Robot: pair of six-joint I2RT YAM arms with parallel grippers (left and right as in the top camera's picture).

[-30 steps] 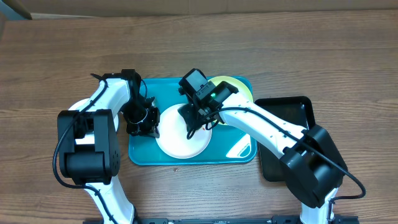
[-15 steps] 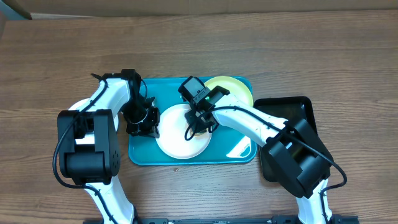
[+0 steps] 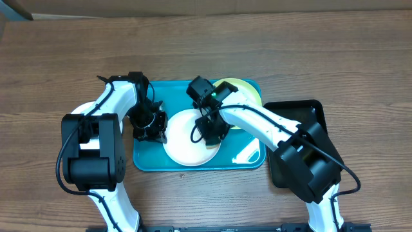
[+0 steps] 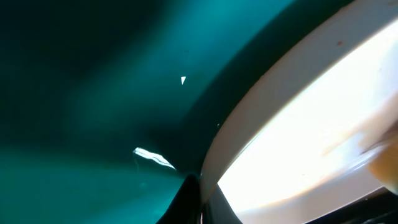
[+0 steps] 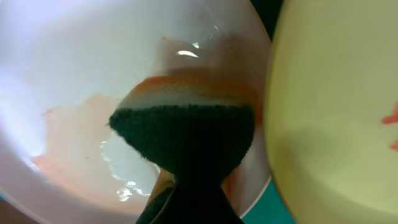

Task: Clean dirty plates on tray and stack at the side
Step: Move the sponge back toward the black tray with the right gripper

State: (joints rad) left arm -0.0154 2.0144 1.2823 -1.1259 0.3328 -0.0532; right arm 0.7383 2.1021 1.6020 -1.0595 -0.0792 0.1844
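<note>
Early going: inside the tray (image 3: 147, 161) the right gripper (image 3: 209, 132) clenches a sponge (image 5: 183, 134) on the smeared white plate (image 3: 183, 145), the yellow plate (image 3: 248, 93) beside it is also smeared, nothing is stacked, and the left gripper (image 3: 151, 125) sits at the white plate's rim, its grip impossible to tell.

In the tray (image 3: 147, 161), one plate (image 3: 183, 148) lies in the middle, the second plate (image 3: 248, 91) behind it on the right. My left gripper (image 3: 152, 127) is just left of the middle one; the sponge (image 5: 186, 137) in my right gripper (image 3: 209, 129) rests on it.
</note>
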